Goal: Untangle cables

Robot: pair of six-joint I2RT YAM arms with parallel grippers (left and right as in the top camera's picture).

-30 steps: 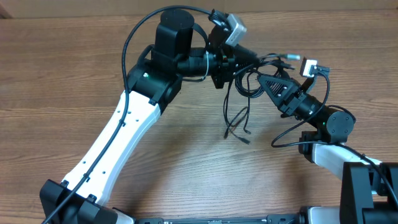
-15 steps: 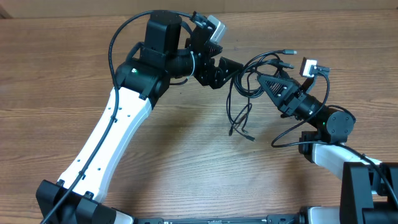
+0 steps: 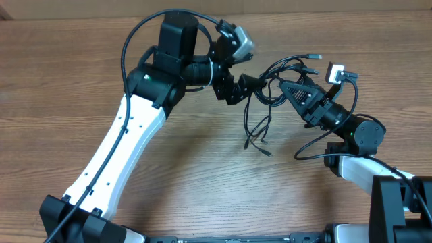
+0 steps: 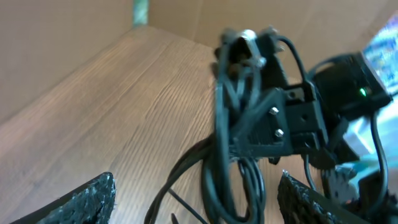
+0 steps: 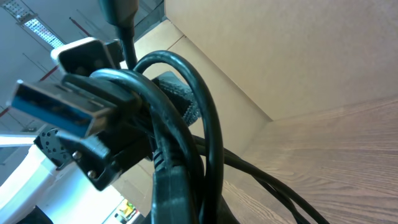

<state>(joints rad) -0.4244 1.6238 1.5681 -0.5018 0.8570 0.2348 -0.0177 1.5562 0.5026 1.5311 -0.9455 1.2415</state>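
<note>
The cables (image 3: 271,86) are a bunch of thin black loops held above the table, with loose strands (image 3: 258,135) hanging down to the wood. My right gripper (image 3: 287,88) is shut on the bunch from the right. In the right wrist view the cables (image 5: 186,124) fill the middle and left of the frame, and a silver-tipped plug (image 5: 56,102) sticks out to the left. My left gripper (image 3: 246,86) stands open just left of the bunch. In the left wrist view its fingertips (image 4: 93,196) flank the hanging cables (image 4: 233,155) without touching them, and the right gripper (image 4: 283,118) shows behind.
The wooden table (image 3: 202,175) lies under both arms. A cardboard wall (image 4: 74,37) stands along the far edge. The thicker black arm cable (image 3: 131,44) arcs over the left arm. Another arm cable (image 3: 314,145) loops beside the right arm's wrist.
My left gripper has let go of the cables and opened. It drew back to the left, then came back toward the bunch. The hanging strands swung slightly. The right gripper has kept still.
</note>
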